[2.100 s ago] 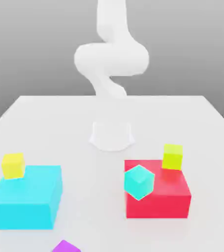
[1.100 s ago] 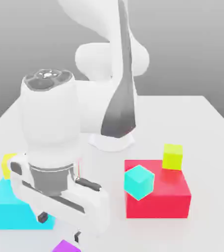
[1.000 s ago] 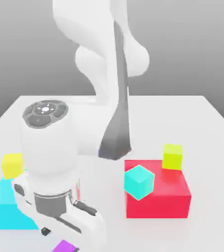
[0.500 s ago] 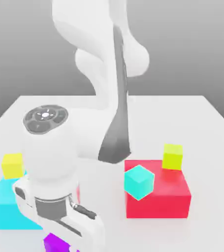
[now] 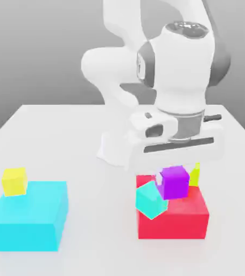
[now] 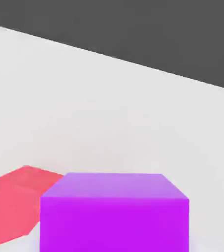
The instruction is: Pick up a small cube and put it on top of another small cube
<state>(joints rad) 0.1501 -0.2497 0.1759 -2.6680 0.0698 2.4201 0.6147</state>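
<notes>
One small bright purple cube [image 5: 173, 183] is held clamped in the white two-finger gripper [image 5: 174, 168], raised above the big flat red block [image 5: 173, 225]. The picking up is thus done; the placing is not. By the exterior view, the small teal cube [image 5: 150, 200] and a small yellow-green cube [image 5: 195, 174] are partly overlapped by it, so which is meant as the base cannot be told. What seems left is alignment over one small cube, lowering, release and withdrawal.
</notes>
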